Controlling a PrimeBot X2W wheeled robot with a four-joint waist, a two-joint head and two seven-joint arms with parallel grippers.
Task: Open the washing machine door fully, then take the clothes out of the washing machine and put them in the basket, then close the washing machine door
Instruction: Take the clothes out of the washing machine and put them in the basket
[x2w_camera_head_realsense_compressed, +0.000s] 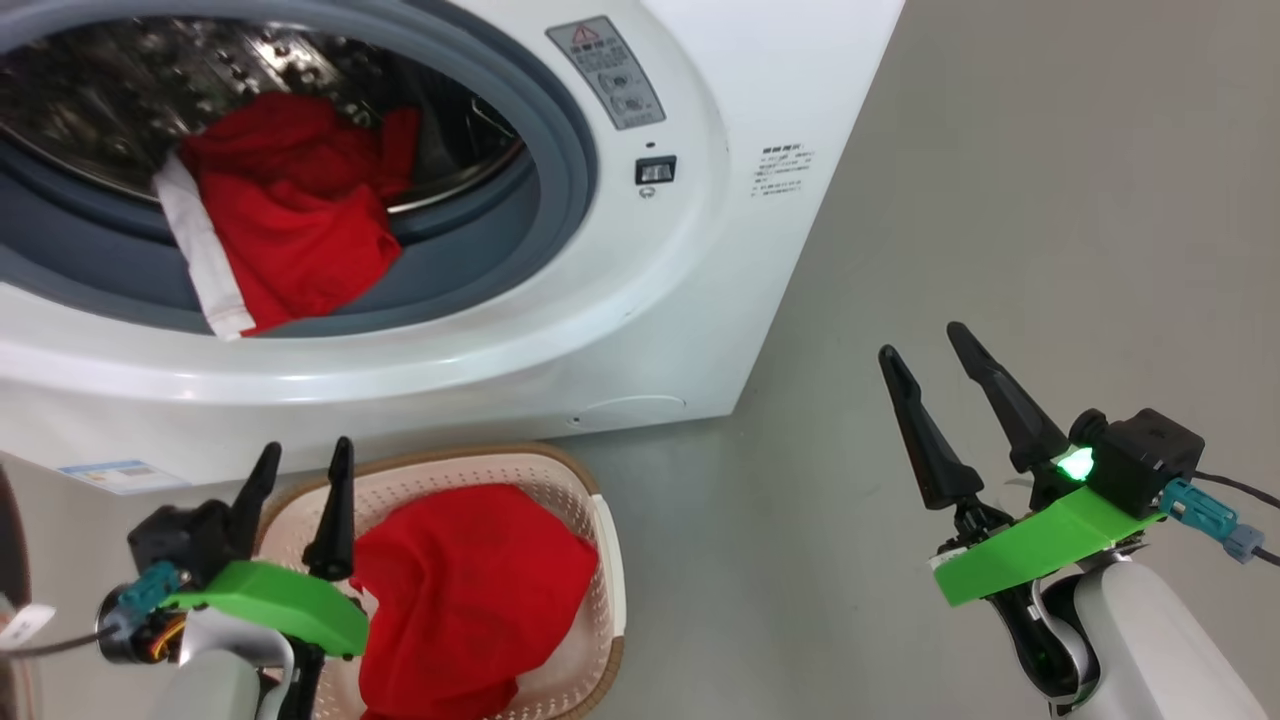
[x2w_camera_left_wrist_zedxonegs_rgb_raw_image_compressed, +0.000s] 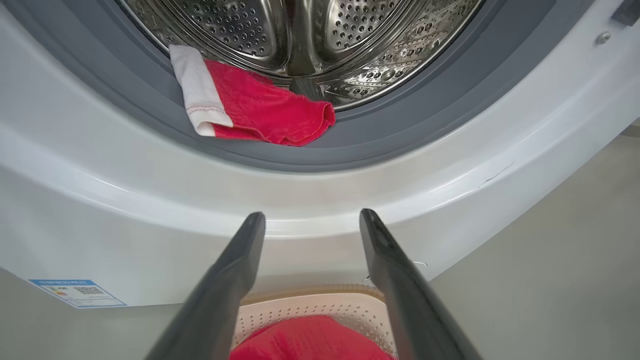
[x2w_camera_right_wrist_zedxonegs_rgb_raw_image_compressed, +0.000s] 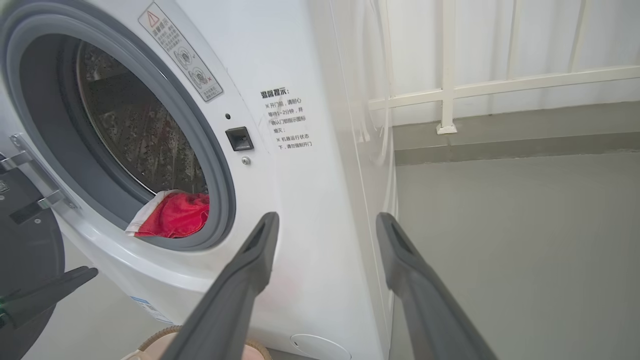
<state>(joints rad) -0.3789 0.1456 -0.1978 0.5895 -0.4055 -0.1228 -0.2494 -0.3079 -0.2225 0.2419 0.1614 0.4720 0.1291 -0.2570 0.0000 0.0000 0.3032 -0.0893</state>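
1. The left pincer (x2w_camera_head_realsense_compressed: 306, 447) hangs over the basket (x2w_camera_head_realsense_compressed: 604, 560), its tapered dark fingers apart and empty, a spot suited to dropping cloth.
2. The right pincer (x2w_camera_head_realsense_compressed: 923, 342), likewise spread and holding nothing, stands above bare floor off the washer's right corner, probably parked clear.
3. The basket, cream perforated plastic with a brown woven-look rim, sits against the machine's foot, which keeps the carry short. A soft red garment (x2w_camera_head_realsense_compressed: 470, 590) lies heaped inside.
4. The washing machine (x2w_camera_head_realsense_compressed: 700, 250) shows a glossy white, curved front. The washing machine door (x2w_camera_right_wrist_zedxonegs_rgb_raw_image_compressed: 27, 245) is swung out leftward.
5. A second garment (x2w_camera_head_realsense_compressed: 290, 230), red with a white band, drapes over the grey rubber gasket (x2w_camera_head_realsense_compressed: 560, 150), ahead of the perforated steel drum (x2w_camera_left_wrist_zedxonegs_rgb_raw_image_compressed: 300, 40).
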